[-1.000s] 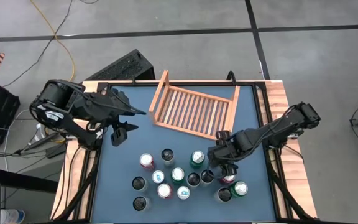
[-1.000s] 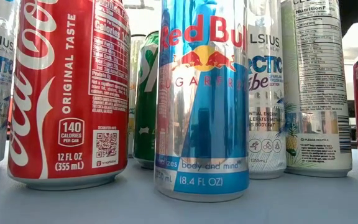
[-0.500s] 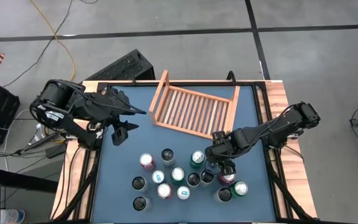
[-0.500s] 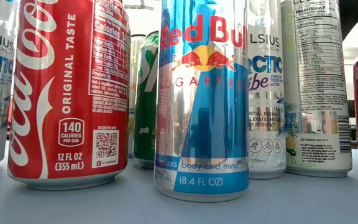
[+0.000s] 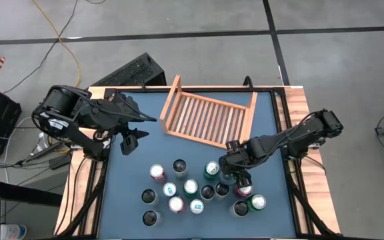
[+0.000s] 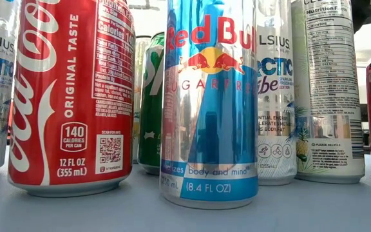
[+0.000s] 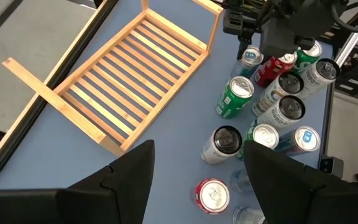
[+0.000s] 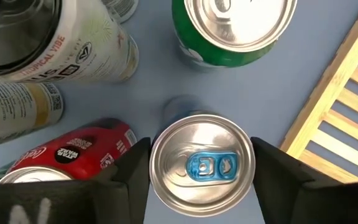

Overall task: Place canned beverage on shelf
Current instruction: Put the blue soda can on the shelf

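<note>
Shelf: the shelf (image 5: pixel 209 116) is light-brown wood, a flat base of thin parallel slats with raised open rails at two sides; it lies empty on the far middle of the table (image 5: pixel 132 167), slightly askew.
Table: matte blue-grey top with a wooden edge.
Cans: a cluster of upright cylinders with shiny metal lids stands on the near half of the table, spread to both sides of centre.
Right gripper: the right gripper (image 8: pixel 201 165) hangs over the cluster's right side; its dark fingers flank a silver can with a blue pull tab (image 8: pixel 201 165), one at each side of the lid. I cannot tell whether they press on it.
Neighbours: a green can (image 8: pixel 236 28) stands just beside it toward the shelf, a red can (image 8: pixel 73 155) on its other side.
Left gripper: the left gripper (image 5: pixel 129 141) hovers at the table's left edge, fingers parted, holding nothing.
Foreground: glossy red cola can (image 6: pixel 69 96), slim blue-and-silver can (image 6: pixel 209 103).
</note>
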